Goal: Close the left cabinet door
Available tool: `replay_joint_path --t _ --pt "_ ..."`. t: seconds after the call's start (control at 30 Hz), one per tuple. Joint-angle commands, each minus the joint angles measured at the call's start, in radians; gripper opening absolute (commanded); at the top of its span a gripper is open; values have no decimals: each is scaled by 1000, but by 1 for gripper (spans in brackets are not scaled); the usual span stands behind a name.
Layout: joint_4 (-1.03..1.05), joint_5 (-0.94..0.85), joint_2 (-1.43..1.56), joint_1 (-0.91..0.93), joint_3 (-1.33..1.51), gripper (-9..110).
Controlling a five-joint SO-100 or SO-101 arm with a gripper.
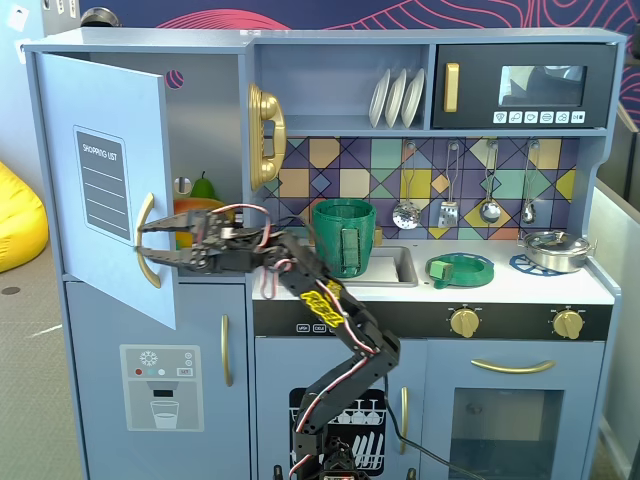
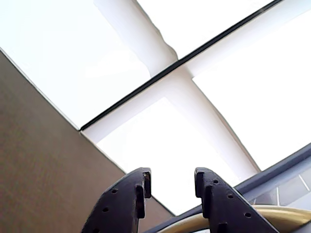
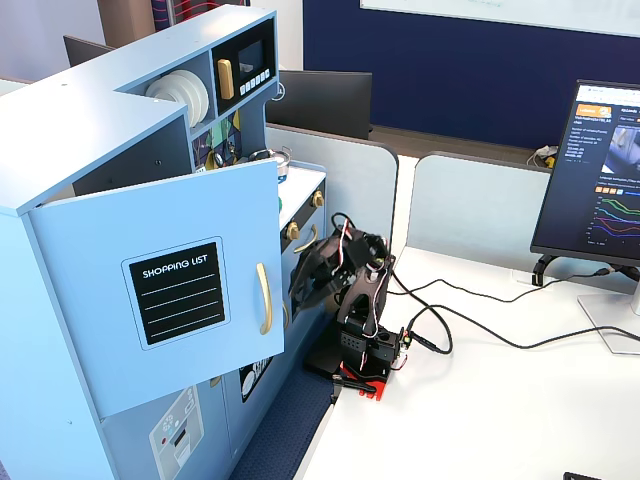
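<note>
The left cabinet door point(image 1: 100, 180), light blue with a black "SHOPPING LIST" panel, stands swung open toward the camera. It also shows in the side fixed view point(image 3: 150, 290). Its curved gold handle point(image 1: 146, 240) is at the door's free edge. My gripper point(image 1: 143, 243) is open, with one finger above and one below the middle of the handle, at the door's edge. In the wrist view the gripper point(image 2: 172, 177) is open and empty, and the gold handle point(image 2: 286, 213) crosses low behind the right finger. In the side view the handle point(image 3: 263, 298) shows, and my arm point(image 3: 350, 280) stands behind the door.
Toy fruit point(image 1: 200, 190) sits inside the open compartment. A gold phone point(image 1: 265, 135) hangs beside it. A green cup point(image 1: 343, 235) stands in the sink, with a green plate point(image 1: 460, 268) and a pot point(image 1: 550, 250) on the counter. The dispenser door point(image 1: 160, 385) is below. A monitor point(image 3: 590, 180) and cables lie on the desk.
</note>
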Motion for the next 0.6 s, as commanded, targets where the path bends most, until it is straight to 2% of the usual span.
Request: replay_joint_path --t 0.0,0.57 --pt "-44 -6 -23 3 -54 0" --pt "-20 123 71 265 14 0"
